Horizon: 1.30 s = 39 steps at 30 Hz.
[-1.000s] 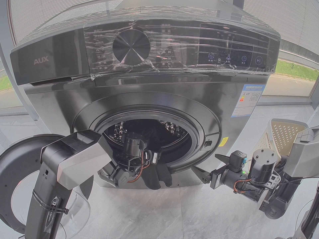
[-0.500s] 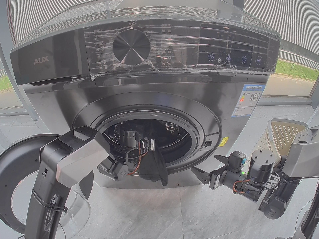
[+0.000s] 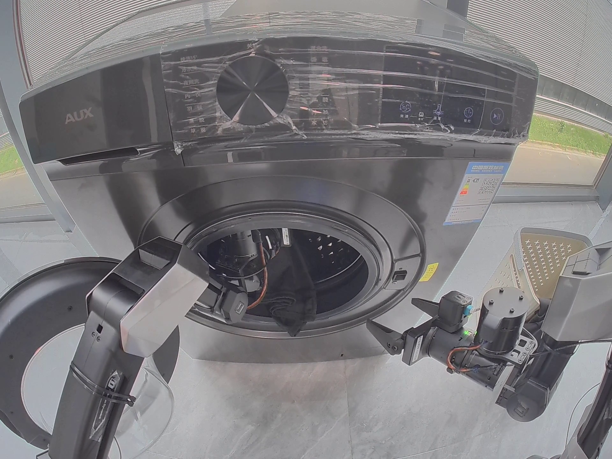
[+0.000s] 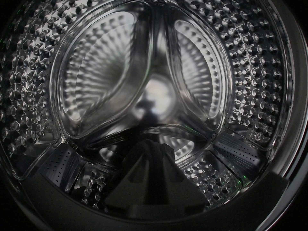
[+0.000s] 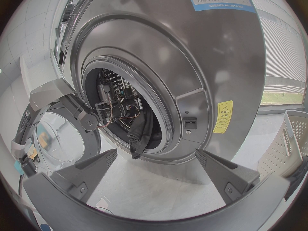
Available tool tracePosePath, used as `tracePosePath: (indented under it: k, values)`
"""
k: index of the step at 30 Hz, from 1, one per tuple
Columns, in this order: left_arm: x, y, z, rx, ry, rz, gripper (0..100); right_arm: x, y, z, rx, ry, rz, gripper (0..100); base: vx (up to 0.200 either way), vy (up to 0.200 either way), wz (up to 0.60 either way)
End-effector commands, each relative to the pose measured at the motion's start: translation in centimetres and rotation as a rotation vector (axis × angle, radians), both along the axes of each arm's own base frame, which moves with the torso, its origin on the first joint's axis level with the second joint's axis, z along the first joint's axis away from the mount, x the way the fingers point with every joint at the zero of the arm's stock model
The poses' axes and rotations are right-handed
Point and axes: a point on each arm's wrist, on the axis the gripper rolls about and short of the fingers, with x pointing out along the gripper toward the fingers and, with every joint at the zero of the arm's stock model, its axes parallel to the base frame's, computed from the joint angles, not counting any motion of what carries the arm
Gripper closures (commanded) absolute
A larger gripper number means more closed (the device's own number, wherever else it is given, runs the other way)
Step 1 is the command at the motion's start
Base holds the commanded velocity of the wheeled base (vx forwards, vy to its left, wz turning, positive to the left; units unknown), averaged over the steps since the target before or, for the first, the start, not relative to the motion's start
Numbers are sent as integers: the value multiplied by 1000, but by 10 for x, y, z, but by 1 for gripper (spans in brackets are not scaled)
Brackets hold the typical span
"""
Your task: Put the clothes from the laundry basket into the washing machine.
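Note:
The grey washing machine (image 3: 395, 186) stands in front of me with its round opening uncovered. My left gripper (image 3: 275, 242) is inside the opening, shut on a black garment (image 3: 294, 304) that hangs down over the lower lip of the opening. The right wrist view shows the same garment (image 5: 141, 130) draped at the rim below the left gripper (image 5: 129, 104). The left wrist view looks into the shiny drum (image 4: 96, 77). My right gripper (image 3: 403, 321) hovers low at the machine's front right, open and holding nothing. The cream laundry basket (image 3: 553, 255) stands to the right.
The machine's round door (image 3: 25, 333) is swung open at the left, beside my left arm. Grey tiled floor (image 3: 331, 409) lies in front of the machine. The basket (image 5: 293, 143) sits close to the right arm.
My left gripper has risen and gone deeper into the drum opening, lifting the black garment from below the rim up onto the lip. The right arm has stayed still.

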Motion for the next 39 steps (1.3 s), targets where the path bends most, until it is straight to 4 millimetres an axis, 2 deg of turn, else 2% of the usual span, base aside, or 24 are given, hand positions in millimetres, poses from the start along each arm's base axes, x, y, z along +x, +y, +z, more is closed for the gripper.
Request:
tracePosePath:
  k: [1,6,9,12,14,19,26,30,35,36,39]
  values:
    - [4,-2,-2,-29,-17,-3,0,0,0,0,4,-6,0,0,0,0,0]
    - [2,-7,3,-49,-48,-15,0,0,0,0,3,-5,0,0,0,0,0]
    - [-14,-25,12,-90,-23,-62,0,0,0,0,7,-3,-1,0,0,0,0]
    - [-39,-21,19,-45,89,-89,0,0,0,0,6,-1,-1,0,0,0,0]
    - [-55,-20,12,6,199,-113,0,0,0,0,6,-1,-1,0,0,0,0]
    - [-72,-14,-9,94,313,-139,0,0,0,0,7,-3,1,0,0,0,0]
    - [-75,-10,-21,132,342,-138,0,-1,0,0,6,-1,1,0,0,0,0]
    - [-80,-7,-41,161,397,-137,0,-1,0,-2,2,5,1,0,0,0,0]
    - [-79,-5,-56,187,422,-134,0,-1,0,-2,1,6,1,0,0,0,0]
    - [-79,-5,-59,189,427,-134,100,-1,0,-2,2,5,1,0,0,0,0]
    - [-79,-5,-62,191,435,-132,100,-1,0,-2,2,5,1,0,0,0,0]
